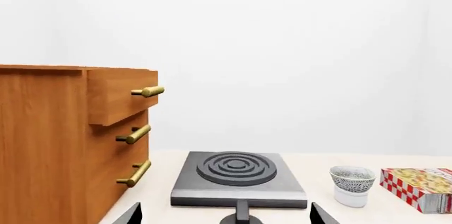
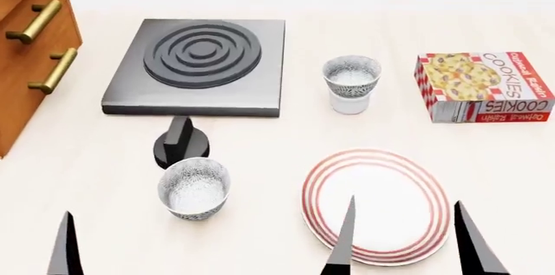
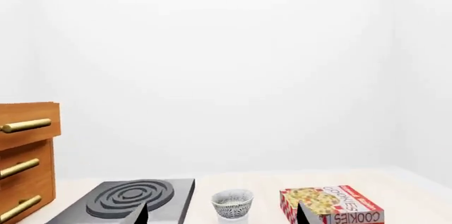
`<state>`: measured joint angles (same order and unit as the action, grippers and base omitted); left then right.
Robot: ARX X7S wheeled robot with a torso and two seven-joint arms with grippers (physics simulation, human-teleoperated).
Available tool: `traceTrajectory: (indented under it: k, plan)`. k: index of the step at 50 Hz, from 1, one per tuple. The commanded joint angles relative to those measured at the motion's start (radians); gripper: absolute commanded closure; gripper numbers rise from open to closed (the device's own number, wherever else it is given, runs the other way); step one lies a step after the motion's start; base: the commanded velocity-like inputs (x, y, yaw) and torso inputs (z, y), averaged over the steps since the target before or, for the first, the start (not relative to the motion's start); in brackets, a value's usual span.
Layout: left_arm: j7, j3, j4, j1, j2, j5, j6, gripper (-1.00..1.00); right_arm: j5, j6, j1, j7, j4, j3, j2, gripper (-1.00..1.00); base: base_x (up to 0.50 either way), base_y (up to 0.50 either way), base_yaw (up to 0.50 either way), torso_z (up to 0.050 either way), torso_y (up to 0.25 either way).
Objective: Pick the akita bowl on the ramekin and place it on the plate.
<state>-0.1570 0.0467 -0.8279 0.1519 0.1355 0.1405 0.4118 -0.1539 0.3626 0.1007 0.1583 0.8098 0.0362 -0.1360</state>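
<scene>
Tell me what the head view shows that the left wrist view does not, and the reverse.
Only the head view shows the large white plate with red rings, the second speckled bowl standing alone on the table and the right gripper. Only the left wrist view shows the cabinet's top edge. Both show the black stove burner, the speckled akita bowl on the white ramekin, and the cookie box.

pale cream tabletop [image 2: 104,158] carries: wooden drawer cabinet w/ brass handles [image 2: 30,34] at far left, grey square hotplate w/ ring burner [image 2: 199,67] + black knob [image 2: 180,144] in front, plain white ramekin [image 2: 350,103], red-checked cookie box [image 2: 484,86], 2nd speckled grey bowl [image 2: 194,188], red-ringed white plate [image 2: 376,197].
</scene>
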Motion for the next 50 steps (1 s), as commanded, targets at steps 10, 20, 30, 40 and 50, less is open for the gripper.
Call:
traceTrajectory:
  k: [10,20,30,40,50]
  plan:
    - [-0.020,0.009,-0.046,0.009,0.022,0.032,0.017,-1.00,-0.021,0.031,0.004,0.024,0.053,0.013,-0.028,-1.00,0.50,0.00,0.00,0.000,0.000]
    - [-0.030,-0.001,-0.059,0.000,0.028,0.064,0.034,-1.00,-0.022,0.027,0.003,0.034,0.048,0.018,-0.037,-1.00,0.50,0.00,0.00,0.020,0.000]
    - [-0.041,0.003,-0.059,0.001,0.038,0.067,0.028,-1.00,-0.032,0.028,0.003,0.043,0.049,0.020,-0.045,-1.00,0.50,0.00,0.00,0.050,0.000]
    - [-0.050,0.002,-0.062,0.003,0.045,0.079,0.025,-1.00,-0.034,0.033,0.000,0.052,0.051,0.029,-0.053,-1.00,0.50,0.00,0.00,0.050,0.000]
    - [-0.059,0.010,-0.063,0.006,0.054,0.078,0.018,-1.00,-0.046,0.009,0.008,0.059,0.040,0.022,-0.060,-1.00,0.40,0.00,0.00,0.050,0.000]
